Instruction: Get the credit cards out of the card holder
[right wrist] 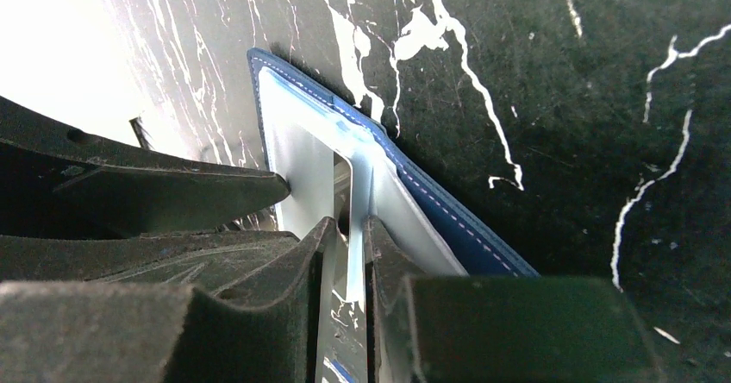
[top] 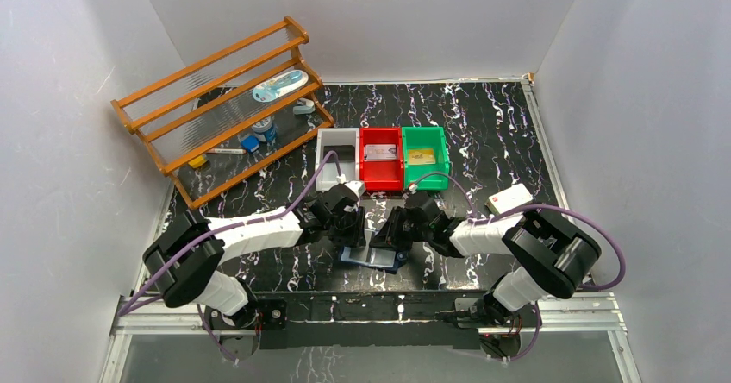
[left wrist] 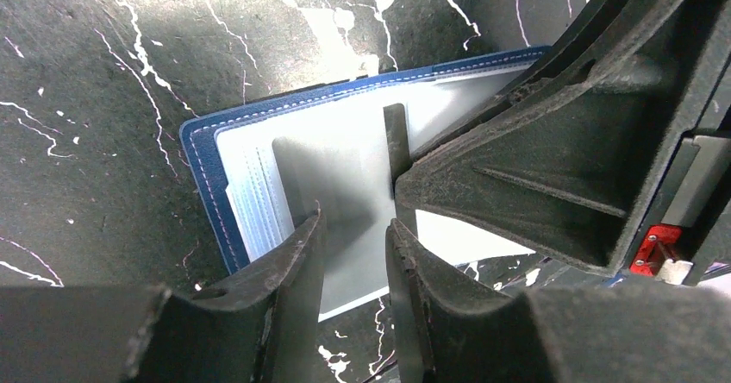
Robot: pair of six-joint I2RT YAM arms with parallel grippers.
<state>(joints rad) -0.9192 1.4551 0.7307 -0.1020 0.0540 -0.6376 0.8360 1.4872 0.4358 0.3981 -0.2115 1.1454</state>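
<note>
Black fingers of the right hand (right wrist: 349, 224) are seen closest, clamped on a thin light-blue flap of the card holder (right wrist: 448, 219). That holder is laid open on the tabletop (top: 483, 133) at six o'clock. Over its pale inside the left hand (left wrist: 355, 221) is held with fingers a little apart. At twelve o'clock from it, a grey card (top: 379, 152) is seen in the red bin (top: 382, 181) and a gold card (top: 421, 155) in the green bin (top: 427, 178).

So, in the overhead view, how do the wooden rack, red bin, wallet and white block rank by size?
1. wooden rack
2. red bin
3. card holder and white block: these look alike, and the card holder is partly covered.
</note>
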